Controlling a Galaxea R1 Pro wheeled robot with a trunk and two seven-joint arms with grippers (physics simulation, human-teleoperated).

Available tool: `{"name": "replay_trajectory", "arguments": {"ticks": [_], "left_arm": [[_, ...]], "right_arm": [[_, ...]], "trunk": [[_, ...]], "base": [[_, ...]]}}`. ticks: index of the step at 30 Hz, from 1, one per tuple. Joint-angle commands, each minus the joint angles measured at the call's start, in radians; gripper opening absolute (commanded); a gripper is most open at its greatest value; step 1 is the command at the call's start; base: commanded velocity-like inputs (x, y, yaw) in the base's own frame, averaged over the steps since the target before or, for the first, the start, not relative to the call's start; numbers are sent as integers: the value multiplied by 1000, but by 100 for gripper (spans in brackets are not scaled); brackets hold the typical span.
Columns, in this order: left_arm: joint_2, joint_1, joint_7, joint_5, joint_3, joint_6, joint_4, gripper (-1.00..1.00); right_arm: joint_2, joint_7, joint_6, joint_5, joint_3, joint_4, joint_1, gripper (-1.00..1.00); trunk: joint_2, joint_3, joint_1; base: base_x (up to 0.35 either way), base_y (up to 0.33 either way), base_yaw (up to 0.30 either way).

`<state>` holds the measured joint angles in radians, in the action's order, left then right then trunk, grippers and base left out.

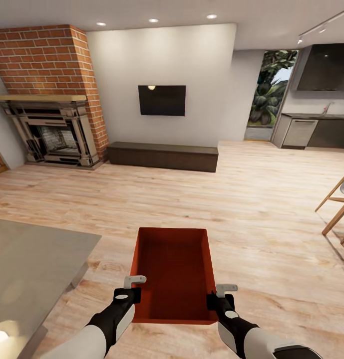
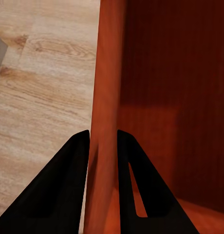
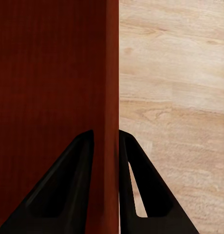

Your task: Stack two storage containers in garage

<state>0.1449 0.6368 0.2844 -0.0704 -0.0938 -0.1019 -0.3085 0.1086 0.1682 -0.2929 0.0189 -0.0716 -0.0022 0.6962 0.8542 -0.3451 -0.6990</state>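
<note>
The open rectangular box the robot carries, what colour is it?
Plain red-orange box, darker inside; clearest in the head view.

Both white-sleeved, black-wristed arms reach forward and low, roughly parallel. The left black two-fingered claw [image 1: 133, 295] is closed over the left wall of the open red-orange rectangular storage container [image 1: 174, 269], one finger [image 2: 58, 190] outside and one inside. The right black two-fingered claw [image 1: 215, 301] pinches the right wall likewise, its fingers [image 3: 63, 190] straddling the rim.

Open plank floor [image 1: 191, 199] ahead; grey table [image 1: 27, 269] crowds left
</note>
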Motion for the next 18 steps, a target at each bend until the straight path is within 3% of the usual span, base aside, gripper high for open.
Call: {"name": "replay_trajectory", "arguments": {"ticks": [1, 18], "left_arm": [[-9, 0, 22, -5, -12, -8, 20, -100], [-8, 0, 23, -3, -11, -8, 22, -100]], "right_arm": [[0, 5, -12, -2, 26, -2, 2, -100], [0, 5, -12, -2, 26, -2, 2, -100]], "trunk": [[1, 1, 0], [1, 28, 0]], "base": [[0, 0, 0], [0, 0, 0]]}}
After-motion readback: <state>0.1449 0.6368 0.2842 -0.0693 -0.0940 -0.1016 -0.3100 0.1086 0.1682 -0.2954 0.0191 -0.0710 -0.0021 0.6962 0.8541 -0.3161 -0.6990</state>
